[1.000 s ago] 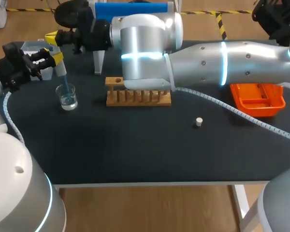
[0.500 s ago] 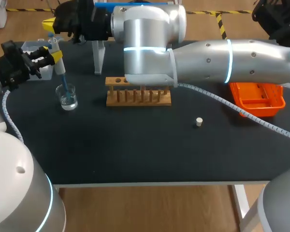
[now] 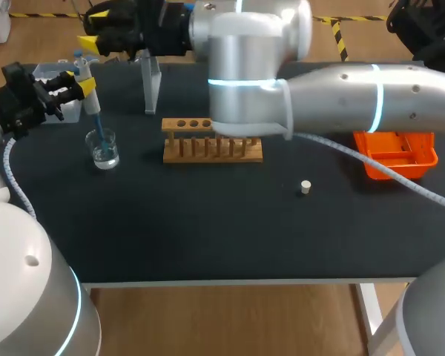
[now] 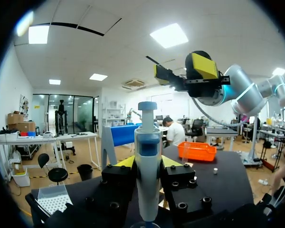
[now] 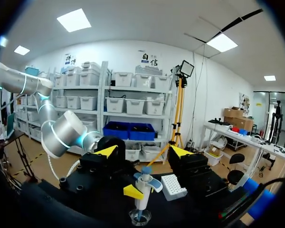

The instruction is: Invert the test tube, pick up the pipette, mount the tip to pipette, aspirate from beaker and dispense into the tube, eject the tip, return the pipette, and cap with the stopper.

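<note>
Open across the near half of the table [image 3: 208, 237], broken only by the small stopper [image 3: 305, 187] right of middle. Blocked along the back by the right arm [image 3: 341, 96], stretched above the rack [image 3: 211, 150] toward the left rear corner. Crowded at left: beaker [image 3: 103, 152] with pipette [image 3: 89, 96] standing in it, tip box [image 3: 52, 74] behind. Orange tray [image 3: 397, 156] at the right edge.

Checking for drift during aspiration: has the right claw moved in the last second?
Yes. The right claw has pulled farther from the beaker, toward the table's far edge.

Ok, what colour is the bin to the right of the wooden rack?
The bin is orange, clearest in the head view.
</note>
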`<state>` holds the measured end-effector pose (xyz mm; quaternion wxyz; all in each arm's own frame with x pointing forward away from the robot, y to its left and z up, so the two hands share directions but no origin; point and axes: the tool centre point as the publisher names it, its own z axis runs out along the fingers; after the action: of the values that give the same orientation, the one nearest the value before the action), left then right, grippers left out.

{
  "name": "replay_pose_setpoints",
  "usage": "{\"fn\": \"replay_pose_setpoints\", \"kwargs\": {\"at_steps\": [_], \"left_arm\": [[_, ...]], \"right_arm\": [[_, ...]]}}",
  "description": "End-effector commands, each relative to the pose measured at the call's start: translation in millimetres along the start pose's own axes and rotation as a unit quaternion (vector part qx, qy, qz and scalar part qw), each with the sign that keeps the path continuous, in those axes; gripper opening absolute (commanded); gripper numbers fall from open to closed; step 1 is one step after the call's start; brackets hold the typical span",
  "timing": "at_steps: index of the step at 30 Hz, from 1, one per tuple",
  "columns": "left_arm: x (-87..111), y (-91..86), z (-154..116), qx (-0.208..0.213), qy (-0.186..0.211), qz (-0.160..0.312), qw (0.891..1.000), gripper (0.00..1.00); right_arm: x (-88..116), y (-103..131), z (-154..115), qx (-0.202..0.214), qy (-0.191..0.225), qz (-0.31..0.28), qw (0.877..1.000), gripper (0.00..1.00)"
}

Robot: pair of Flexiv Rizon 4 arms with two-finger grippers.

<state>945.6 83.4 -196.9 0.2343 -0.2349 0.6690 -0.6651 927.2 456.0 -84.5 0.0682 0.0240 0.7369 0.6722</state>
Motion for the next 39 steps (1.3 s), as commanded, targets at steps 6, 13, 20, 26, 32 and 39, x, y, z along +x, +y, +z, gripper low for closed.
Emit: {"fn": "replay_pose_setpoints", "kwargs": {"at_steps": [6,13,20,26,32,39], "left_arm": [[-0.2,-0.4,-1.2,0.0,0.002,0.0,1.0,0.0],[-0.2,-0.4,-1.2,0.0,0.002,0.0,1.0,0.0],[-0.2,-0.4,-1.2,0.0,0.002,0.0,1.0,0.0],[-0.2,-0.4,-1.2,0.0,0.002,0.0,1.0,0.0],[-0.2,-0.4,-1.2,0.0,0.002,0.0,1.0,0.0],[-0.2,-0.4,-1.2,0.0,0.002,0.0,1.0,0.0]], "right_arm": [[0.4,9.3,-122.0,0.028,0.039,-0.031,0.998,1.0],[-4.7,5.8,-183.6,0.034,0.046,-0.053,0.997,1.0],[-15.3,-12.7,-226.7,0.049,0.053,-0.059,0.996,1.0],[-23.7,-34.5,-254.2,0.059,0.062,-0.064,0.994,1.0],[-30.7,-57.3,-270.7,0.065,0.074,-0.067,0.993,1.0],[-39.0,-83.6,-276.3,0.072,0.08,-0.051,0.993,1.0]]}}
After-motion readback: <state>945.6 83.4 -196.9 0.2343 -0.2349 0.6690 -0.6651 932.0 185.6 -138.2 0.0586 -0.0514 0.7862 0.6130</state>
